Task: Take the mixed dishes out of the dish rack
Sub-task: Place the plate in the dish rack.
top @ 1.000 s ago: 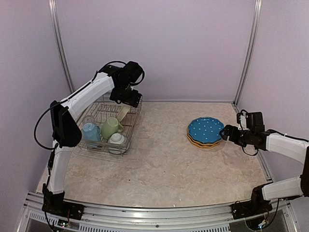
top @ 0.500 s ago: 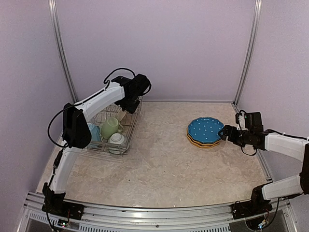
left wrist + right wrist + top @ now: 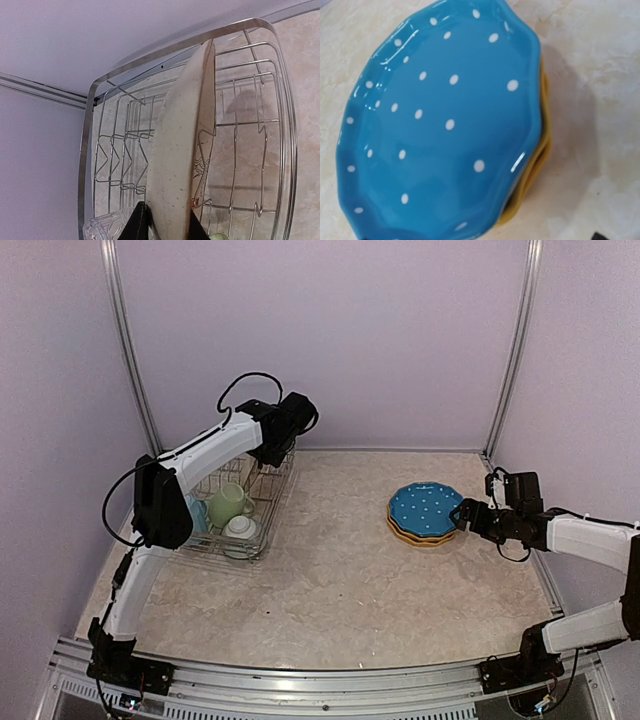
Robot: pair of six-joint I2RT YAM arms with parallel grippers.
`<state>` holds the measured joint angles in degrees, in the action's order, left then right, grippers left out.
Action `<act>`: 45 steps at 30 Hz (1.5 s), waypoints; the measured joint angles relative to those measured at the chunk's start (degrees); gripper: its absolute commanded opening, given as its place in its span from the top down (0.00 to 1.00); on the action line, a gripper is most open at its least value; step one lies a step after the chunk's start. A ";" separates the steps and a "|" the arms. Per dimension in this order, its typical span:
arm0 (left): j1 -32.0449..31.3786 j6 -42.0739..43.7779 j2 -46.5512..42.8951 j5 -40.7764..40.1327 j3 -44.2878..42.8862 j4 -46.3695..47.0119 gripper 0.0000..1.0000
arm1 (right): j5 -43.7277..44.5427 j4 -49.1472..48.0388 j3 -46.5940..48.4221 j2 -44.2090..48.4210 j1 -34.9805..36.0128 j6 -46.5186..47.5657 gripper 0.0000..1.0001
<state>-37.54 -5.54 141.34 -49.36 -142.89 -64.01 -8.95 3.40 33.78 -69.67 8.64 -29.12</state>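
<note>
The table [image 3: 340,570] shows a broad bare stretch between the rack [image 3: 262,540] at far left and the plate stack at right. The rack's long axis runs near to far, its far end close to the back wall. The blue plate [image 3: 425,508] lies flat on the yellow plates [image 3: 415,538], well in from the right edge. The right gripper [image 3: 466,516] is spread wide just beside its rim, holding nothing. The cream plate [image 3: 180,165] stands on edge at the rack's far end, slightly tilted, with wire slots free on either side. The left gripper [image 3: 166,222] pinches its rim. The mug [image 3: 228,505], blue cup [image 3: 193,510], white cup [image 3: 240,528] and glass [image 3: 105,227] sit nearer in the rack.
</note>
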 measured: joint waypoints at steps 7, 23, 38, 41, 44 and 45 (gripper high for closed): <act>-0.15 1.64 0.00 -3.63 0.13 1.95 1.00 | 0.00 -0.07 0.00 0.00 0.11 -0.13 0.07; -2.05 15.06 -1.31 -13.94 7.69 15.87 1.00 | 0.07 -0.17 0.00 0.02 0.24 -0.15 0.07; -3.19 48.52 -5.53 -17.00 24.41 57.48 1.00 | 0.04 -0.26 0.00 0.02 0.24 -0.13 0.07; -3.48 58.07 -5.95 -18.08 26.84 69.18 1.00 | 0.02 -0.26 0.00 0.02 0.26 -0.11 0.07; -3.61 69.09 -5.95 -18.78 27.47 82.03 1.00 | 0.04 -0.24 0.00 0.02 0.24 -0.11 0.07; -3.65 72.19 -5.95 -19.06 27.47 85.50 1.00 | 0.04 -0.26 0.00 0.02 0.26 -0.11 0.07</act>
<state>-41.19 66.65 135.39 -68.42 -115.42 21.50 -8.91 3.14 33.78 -69.65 8.91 -29.23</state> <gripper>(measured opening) 0.040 0.932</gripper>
